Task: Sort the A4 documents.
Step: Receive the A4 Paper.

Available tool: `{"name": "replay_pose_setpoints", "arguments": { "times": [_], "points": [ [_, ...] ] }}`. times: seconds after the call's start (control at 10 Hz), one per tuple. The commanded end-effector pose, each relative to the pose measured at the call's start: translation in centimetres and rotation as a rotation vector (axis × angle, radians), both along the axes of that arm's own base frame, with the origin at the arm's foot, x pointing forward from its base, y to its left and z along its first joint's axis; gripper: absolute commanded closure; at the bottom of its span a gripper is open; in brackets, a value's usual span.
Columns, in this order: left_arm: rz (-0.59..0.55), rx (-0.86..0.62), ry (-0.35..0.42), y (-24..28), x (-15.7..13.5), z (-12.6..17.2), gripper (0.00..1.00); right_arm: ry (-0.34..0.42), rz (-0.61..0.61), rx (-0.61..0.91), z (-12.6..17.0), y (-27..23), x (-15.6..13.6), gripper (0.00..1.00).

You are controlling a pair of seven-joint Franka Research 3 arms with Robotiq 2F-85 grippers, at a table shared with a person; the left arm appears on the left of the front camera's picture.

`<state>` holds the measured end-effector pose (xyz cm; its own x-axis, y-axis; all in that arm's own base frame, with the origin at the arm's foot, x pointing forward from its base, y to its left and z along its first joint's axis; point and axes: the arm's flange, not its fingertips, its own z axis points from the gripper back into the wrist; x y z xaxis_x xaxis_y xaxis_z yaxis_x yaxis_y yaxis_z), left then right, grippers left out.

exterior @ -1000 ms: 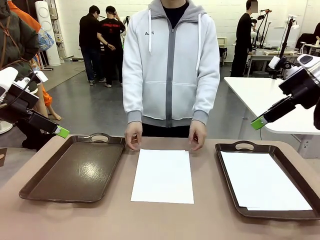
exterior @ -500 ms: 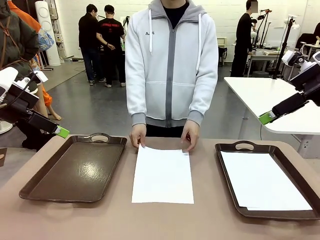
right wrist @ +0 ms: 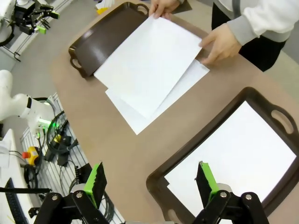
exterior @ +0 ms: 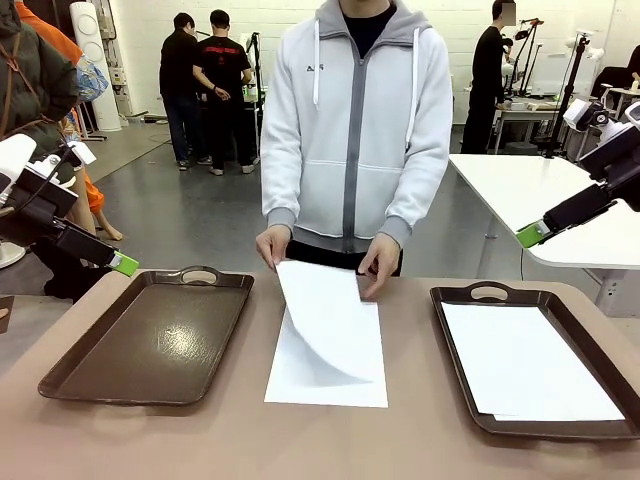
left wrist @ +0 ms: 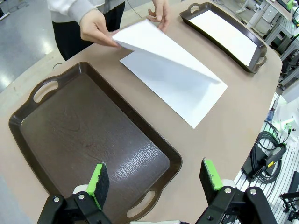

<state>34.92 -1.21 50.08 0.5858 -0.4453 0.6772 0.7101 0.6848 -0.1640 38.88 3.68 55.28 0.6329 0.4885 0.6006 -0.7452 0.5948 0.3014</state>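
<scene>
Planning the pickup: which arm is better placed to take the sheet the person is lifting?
Probably left: the left gripper hangs open, lower, by the empty tray; the right gripper sits higher.

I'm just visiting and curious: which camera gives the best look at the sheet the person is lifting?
The left wrist view: the lifted sheet shows raised at its far end, above the sheet beneath. The front view shows it curling upward; the right wrist view makes it look nearly flat.
</scene>
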Motion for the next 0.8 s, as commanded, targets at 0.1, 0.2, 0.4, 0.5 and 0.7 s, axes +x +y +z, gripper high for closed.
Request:
{"name": "replay_pose_setpoints", "arguments": {
  "times": [0.1,0.2,0.4,0.5,0.7],
  "points": [
    [-0.018,-0.012,-0.007,0.19,0.12,-0.18,0.00,-0.002,0.004,-0.012,0.07,-0.04,0.00,0.00],
    [-0.018,-0.012,-0.007,0.19,0.12,-0.18,0.00,-0.002,0.004,-0.012,0.07,-0.04,0.00,0.00],
    [-0.018,-0.012,-0.007,0.19,0.12,-0.18,0.00,-0.002,0.004,-0.012,0.07,-0.04,0.00,0.00],
    [-0.018,-0.012,-0.007,0.19,0.12,-0.18,0.00,-0.002,0.004,-0.012,0.07,-0.04,0.00,0.00],
    [-0.018,-0.012,-0.007,0.19,0.12,-0.18,0.00,-0.002,0.004,-0.012,0.07,-0.04,0.00,0.00]
  ]
}}
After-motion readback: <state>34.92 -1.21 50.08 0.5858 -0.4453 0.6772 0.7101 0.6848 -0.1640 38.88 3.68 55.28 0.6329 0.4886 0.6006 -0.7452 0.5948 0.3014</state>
